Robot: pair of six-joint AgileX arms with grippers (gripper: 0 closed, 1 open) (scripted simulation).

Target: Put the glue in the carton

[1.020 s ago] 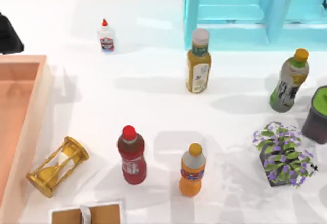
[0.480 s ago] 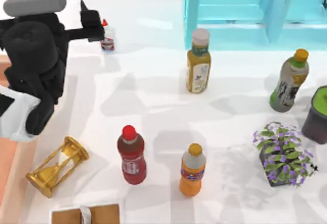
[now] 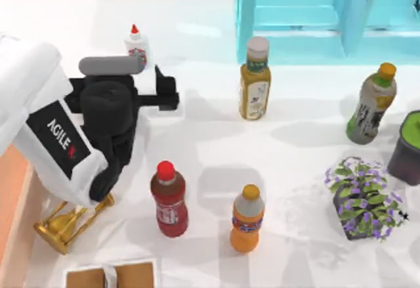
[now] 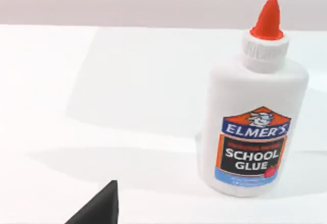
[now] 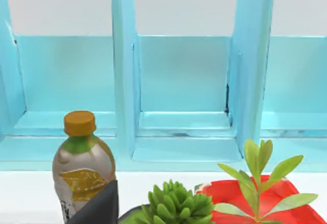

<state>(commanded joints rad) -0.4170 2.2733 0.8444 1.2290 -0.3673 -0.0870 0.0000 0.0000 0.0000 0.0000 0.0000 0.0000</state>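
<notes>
Left end effector (image 3: 167, 94) moved off glue (image 3: 137, 45), finger state unclear; glue upright.

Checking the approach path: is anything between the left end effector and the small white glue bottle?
Nothing: in the left wrist view only bare white table lies before the small white glue bottle with the red pointed cap; the top view shows the left end effector beside it.

On the white counter (image 3: 210, 137), a turquoise shelf (image 3: 328, 12) fills the upper right. A yellow bottle (image 3: 254, 81) stands mid-frame, and a green-grey bottle (image 3: 372, 104) at right. Lower centre stand a red bottle (image 3: 168, 199) and an orange bottle (image 3: 247, 219). A purple-flowered plant (image 3: 362, 196) sits lower right, a gold hourglass (image 3: 62, 222) lower left, and a brown box (image 3: 111, 276) at the bottom edge.
</notes>
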